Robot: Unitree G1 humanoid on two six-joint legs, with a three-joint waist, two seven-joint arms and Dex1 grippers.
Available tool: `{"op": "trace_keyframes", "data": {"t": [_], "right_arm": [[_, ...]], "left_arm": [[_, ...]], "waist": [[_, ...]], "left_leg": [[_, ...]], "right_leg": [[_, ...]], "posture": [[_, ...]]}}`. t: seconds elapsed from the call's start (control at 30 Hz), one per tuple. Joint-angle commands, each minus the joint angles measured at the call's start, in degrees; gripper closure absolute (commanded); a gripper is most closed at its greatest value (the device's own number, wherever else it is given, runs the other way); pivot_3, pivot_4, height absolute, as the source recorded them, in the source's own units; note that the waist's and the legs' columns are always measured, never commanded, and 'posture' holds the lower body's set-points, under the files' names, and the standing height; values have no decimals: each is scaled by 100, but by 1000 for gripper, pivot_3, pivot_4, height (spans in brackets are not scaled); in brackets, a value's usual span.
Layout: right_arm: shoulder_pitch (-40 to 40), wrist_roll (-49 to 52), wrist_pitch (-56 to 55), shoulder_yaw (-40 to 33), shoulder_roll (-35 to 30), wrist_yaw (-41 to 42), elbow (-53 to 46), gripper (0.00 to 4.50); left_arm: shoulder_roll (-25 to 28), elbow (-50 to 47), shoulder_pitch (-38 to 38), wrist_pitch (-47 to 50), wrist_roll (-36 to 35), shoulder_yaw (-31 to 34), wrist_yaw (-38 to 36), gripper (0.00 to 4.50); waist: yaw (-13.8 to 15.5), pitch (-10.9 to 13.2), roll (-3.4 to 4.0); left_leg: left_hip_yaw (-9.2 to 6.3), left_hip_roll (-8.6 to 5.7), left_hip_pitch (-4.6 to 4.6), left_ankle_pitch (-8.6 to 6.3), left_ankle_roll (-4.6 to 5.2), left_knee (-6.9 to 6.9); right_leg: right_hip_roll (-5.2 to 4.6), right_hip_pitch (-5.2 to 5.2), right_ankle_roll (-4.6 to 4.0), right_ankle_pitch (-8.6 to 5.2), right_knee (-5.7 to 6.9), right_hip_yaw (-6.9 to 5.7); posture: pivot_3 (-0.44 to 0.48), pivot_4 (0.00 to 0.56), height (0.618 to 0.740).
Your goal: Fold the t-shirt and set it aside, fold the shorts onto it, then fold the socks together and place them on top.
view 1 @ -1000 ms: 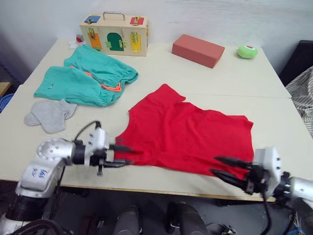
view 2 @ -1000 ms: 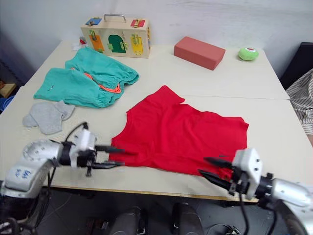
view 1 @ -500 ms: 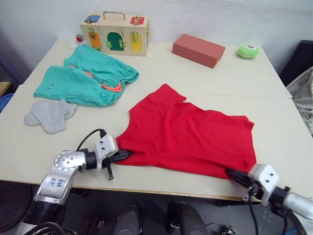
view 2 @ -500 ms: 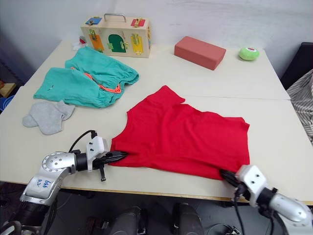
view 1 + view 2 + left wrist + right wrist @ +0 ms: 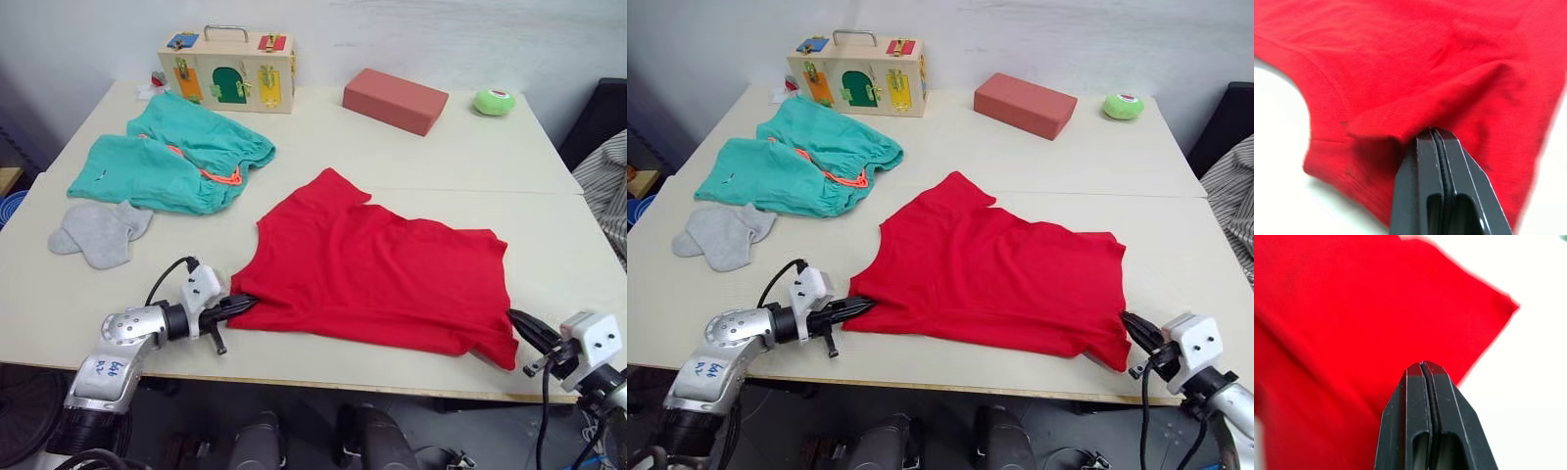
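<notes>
The red t-shirt (image 5: 382,269) lies spread flat on the near half of the table. My left gripper (image 5: 235,304) is shut on its near-left hem, and the left wrist view shows cloth bunched at the closed fingertips (image 5: 1432,133). My right gripper (image 5: 512,319) is shut and empty just over the shirt's right edge, with red cloth beyond its closed tips (image 5: 1421,364). The teal shorts (image 5: 167,162) with an orange drawstring lie crumpled at the far left. The grey socks (image 5: 98,230) lie just in front of them.
A wooden latch box (image 5: 230,70) stands at the back left, a salmon block (image 5: 395,100) at the back centre and a green ball (image 5: 494,102) at the back right. Striped fabric (image 5: 607,186) hangs beyond the table's right edge. The table's front edge (image 5: 343,377) lies just below both grippers.
Both grippers were open a second ago and are now shut, the left on the shirt's near-left hem and the right empty at its right edge. The right gripper has shifted right.
</notes>
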Motion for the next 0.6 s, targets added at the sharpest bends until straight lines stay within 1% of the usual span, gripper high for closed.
{"op": "trace_keyframes", "data": {"t": [0.03,0.1,0.17,0.23,0.33,0.4,0.6], "right_arm": [[469,222,220,47,-164,342,-887,4500],[721,-394,-160,383,-216,480,-851,4500],[783,-712,-451,555,-196,508,-680,4500],[722,-872,-679,629,106,219,-250,4500],[732,-1021,-975,588,320,70,157,4500],[821,-941,-1060,495,394,65,342,4500],[1266,-795,-1113,130,251,116,639,4500]], "left_arm": [[213,-414,-23,150,-402,229,-304,4482],[222,-425,-72,120,-290,54,-309,4482],[175,-381,-89,58,-136,-87,-232,4482],[78,-266,24,-88,205,-355,-49,4482],[27,-129,176,-102,494,-488,189,4482],[65,59,243,-194,730,-506,349,4482],[316,320,482,-303,952,-480,399,4482]], "waist": [[10,0,1],[29,-1,1],[27,-1,1],[20,-1,0],[2,0,1],[2,-4,-5],[8,-73,32]], "left_leg": [[0,0,0,0,0,0],[-4,-1,0,-1,-1,-1],[-4,-3,-3,-3,1,-1],[2,-7,-4,-7,9,-1],[7,-8,-5,-10,10,-1],[9,-2,0,-12,8,-1],[7,0,10,-29,-22,-4]], "right_leg": [[0,1,0,0,-1,0],[0,4,0,0,-6,-2],[-1,6,2,0,-15,-3],[-2,5,8,4,-20,1],[-2,4,9,5,-23,4],[0,4,8,4,-22,6],[-1,11,2,0,-23,7]], "posture": [[0,150,740],[0,150,740],[0,150,740],[0,150,740],[0,150,740],[0,150,740],[0,150,740]]}}
